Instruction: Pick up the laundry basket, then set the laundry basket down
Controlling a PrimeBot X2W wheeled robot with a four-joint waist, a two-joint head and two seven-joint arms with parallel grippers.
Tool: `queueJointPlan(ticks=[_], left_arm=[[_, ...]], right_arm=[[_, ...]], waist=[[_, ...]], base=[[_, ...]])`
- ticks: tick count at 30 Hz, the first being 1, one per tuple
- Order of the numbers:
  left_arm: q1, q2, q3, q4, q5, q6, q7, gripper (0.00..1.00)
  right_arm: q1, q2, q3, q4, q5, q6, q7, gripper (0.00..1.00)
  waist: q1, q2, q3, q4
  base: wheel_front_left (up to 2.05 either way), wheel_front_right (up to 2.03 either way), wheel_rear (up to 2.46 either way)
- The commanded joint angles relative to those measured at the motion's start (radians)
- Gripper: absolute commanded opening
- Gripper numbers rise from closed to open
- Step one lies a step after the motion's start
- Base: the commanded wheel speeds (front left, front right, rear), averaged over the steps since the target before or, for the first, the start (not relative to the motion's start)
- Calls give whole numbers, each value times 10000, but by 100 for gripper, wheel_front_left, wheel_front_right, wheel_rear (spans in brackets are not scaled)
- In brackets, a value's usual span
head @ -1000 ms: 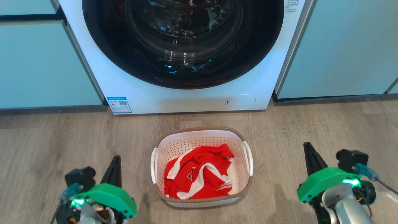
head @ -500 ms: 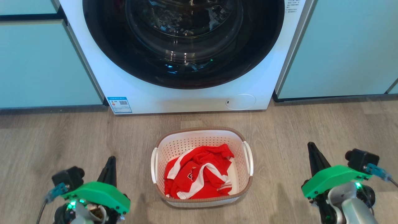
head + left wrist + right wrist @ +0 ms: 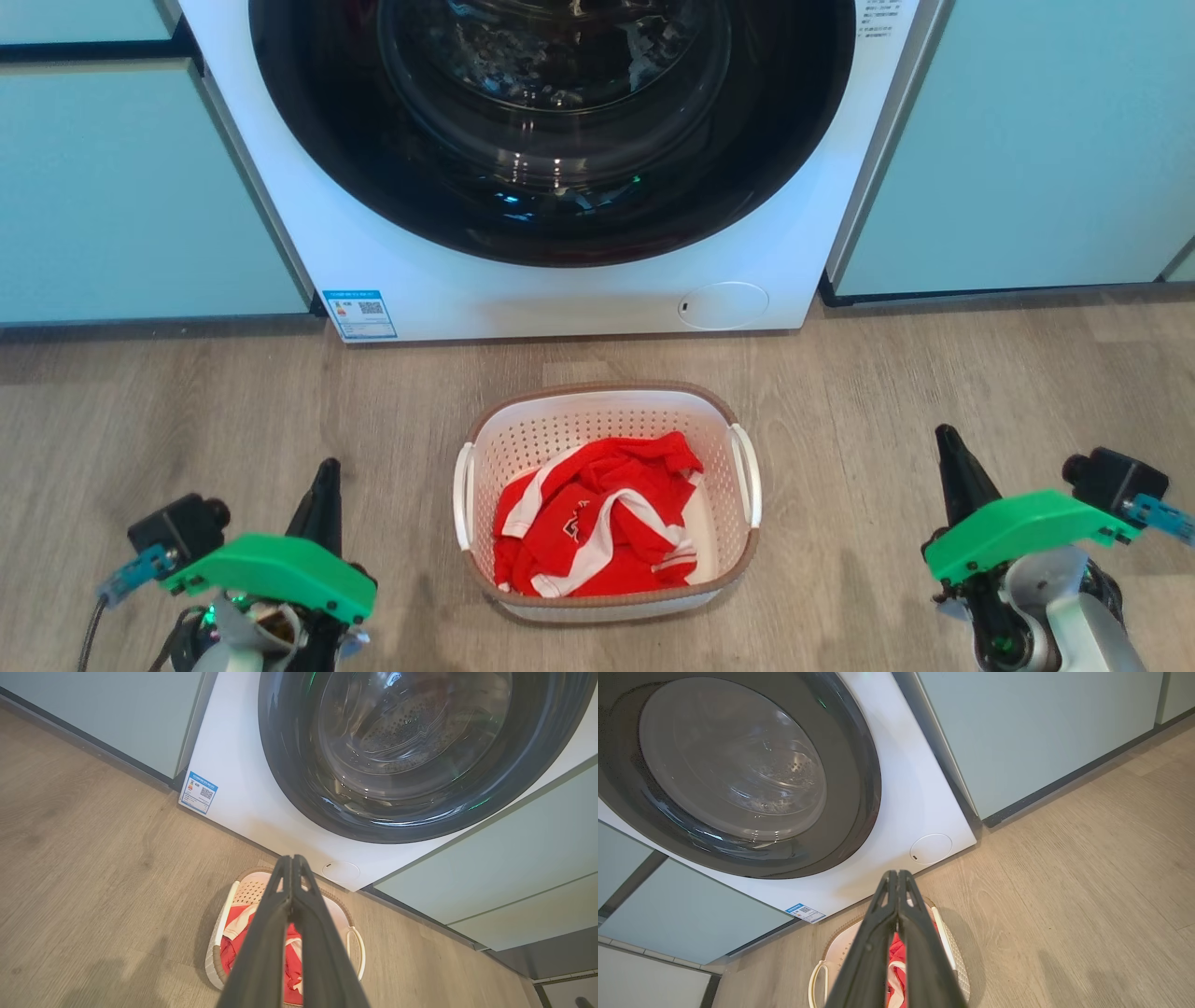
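The laundry basket (image 3: 597, 422) stands on the wooden floor in front of the washing machine, white and perforated with a brown rim and a loop handle on each side. A crumpled red and white garment (image 3: 597, 527) lies inside it. My left gripper (image 3: 326, 471) hovers shut to the basket's left, apart from it. To the basket's right, my right gripper (image 3: 945, 437) is also shut and clear of it. In the left wrist view the closed left gripper (image 3: 292, 859) points over the basket (image 3: 216, 956). The right gripper (image 3: 896, 873) likewise covers part of the basket (image 3: 955, 963).
A white front-loading washing machine (image 3: 420, 280) with a dark round door stands just behind the basket. Pale green cabinets flank it at left (image 3: 121, 187) and right (image 3: 1027, 140). Bare wooden floor (image 3: 840, 392) spreads around the basket on both sides.
Both grippers have drifted outward in the head view, the left one leftward, the right one rightward. The basket has stayed where it was.
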Motion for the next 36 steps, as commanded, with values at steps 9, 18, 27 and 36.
queueJointPlan(ticks=[9,18,27,36], left_arm=[[-609,-76,560,-229,-1244,-269,254,0],[-660,-135,798,-200,-2069,-420,426,0],[-719,-202,1066,-166,-2997,-590,620,0],[-776,-268,1332,-133,-3921,-760,813,0]], right_arm=[[-406,-4,-152,-425,1378,-20,263,0],[-395,0,-268,-467,2272,-23,432,0],[-382,4,-397,-515,3278,-26,622,0],[-369,7,-526,-562,4281,-30,812,0]], waist=[[0,0,3,12],[0,0,6,20],[0,0,9,29],[0,0,12,38]], base=[[0,0,0],[0,0,0],[0,0,0],[0,0,0]])
